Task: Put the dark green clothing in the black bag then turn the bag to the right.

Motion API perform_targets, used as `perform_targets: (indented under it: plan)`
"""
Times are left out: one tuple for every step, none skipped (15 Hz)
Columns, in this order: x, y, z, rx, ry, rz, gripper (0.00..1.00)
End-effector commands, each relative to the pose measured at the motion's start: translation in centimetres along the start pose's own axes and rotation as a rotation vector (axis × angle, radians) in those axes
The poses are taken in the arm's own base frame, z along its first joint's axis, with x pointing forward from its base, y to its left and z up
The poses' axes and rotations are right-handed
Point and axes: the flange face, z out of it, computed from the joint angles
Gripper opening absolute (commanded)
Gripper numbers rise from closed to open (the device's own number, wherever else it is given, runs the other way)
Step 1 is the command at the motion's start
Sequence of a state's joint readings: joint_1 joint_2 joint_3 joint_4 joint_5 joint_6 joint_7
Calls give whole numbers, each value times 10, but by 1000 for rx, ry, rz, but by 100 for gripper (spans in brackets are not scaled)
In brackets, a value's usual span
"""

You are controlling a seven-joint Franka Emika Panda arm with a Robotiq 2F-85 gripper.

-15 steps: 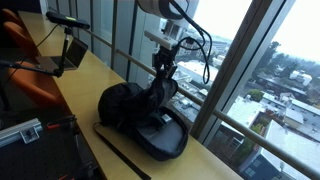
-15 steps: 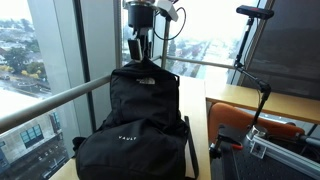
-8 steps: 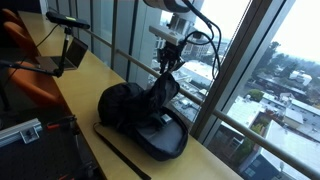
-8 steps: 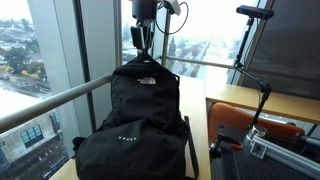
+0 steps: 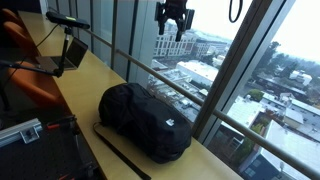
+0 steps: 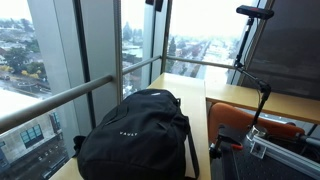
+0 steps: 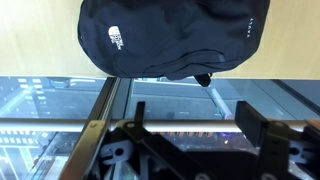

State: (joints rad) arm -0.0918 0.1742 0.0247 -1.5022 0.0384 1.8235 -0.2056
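The black bag (image 5: 145,120) lies flat on the wooden table by the window; it also shows in the other exterior view as the bag (image 6: 135,135) and at the top of the wrist view as the bag (image 7: 170,38). The dark green clothing is hidden from every view. My gripper (image 5: 174,27) hangs high above the bag at the window, open, with nothing between its fingers; only its underside (image 6: 153,3) shows at the frame's top edge. In the wrist view the gripper (image 7: 195,128) has its jaws wide apart with only the window rail behind them.
A metal rail (image 5: 190,95) and glass window run along the table's far edge. An orange chair (image 5: 35,85) and camera stand (image 5: 65,22) stand at one end. A black case (image 6: 265,135) and a stand (image 6: 258,60) sit beside the bag. A black strap (image 5: 120,152) lies along the table.
The gripper opened, let go of the bag's top and rose well above it. The bag's top flap, held upright before, dropped and now lies flat on the bag.
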Motion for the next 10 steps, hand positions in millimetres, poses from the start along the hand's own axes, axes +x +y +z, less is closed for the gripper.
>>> perform_targets:
  plan:
    - [-36,-32,-30,0,23,-51,100]
    - [-43,-43,-30,5,30,-64,100]
    - [-51,-54,-29,10,31,-81,100]
    - [-31,-37,-33,1,22,-49,100]
    - [-38,-47,-32,3,17,-63,100]
    - [-43,-53,-30,5,13,-72,100]
    - [-46,-56,-29,6,10,-75,100]
    - [-47,-56,-28,6,9,-75,100]
    - [-47,-55,-27,6,9,-74,100]
    - [-47,-55,-26,6,8,-74,100]
